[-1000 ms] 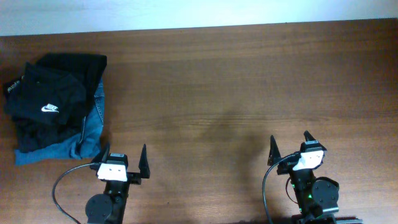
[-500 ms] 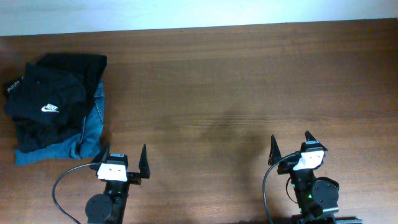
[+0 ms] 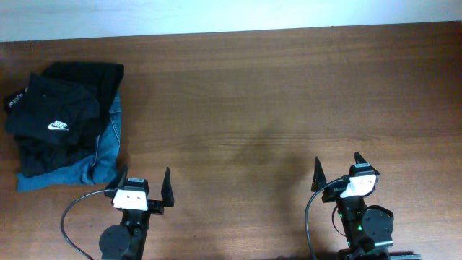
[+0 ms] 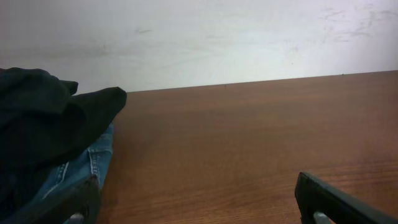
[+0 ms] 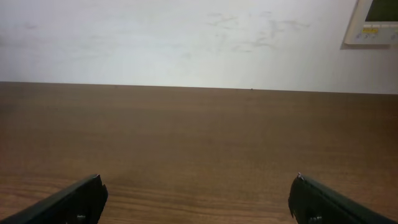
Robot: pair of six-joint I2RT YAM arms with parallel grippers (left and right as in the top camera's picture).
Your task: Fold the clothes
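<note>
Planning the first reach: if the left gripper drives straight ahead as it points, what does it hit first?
Probably the white wall beyond the table: the pile of clothes lies to the left of the open left gripper's path, and below it. Between the fingers, only bare brown wooden table shows. Depth unclear.

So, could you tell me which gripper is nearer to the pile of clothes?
Left. The left gripper sits close beside the pile of clothes; the right gripper is far off to its right.

left hand [image 3: 144,180] spread wide (nothing held); right hand [image 3: 336,167] spread wide, empty; both pointing forward
</note>
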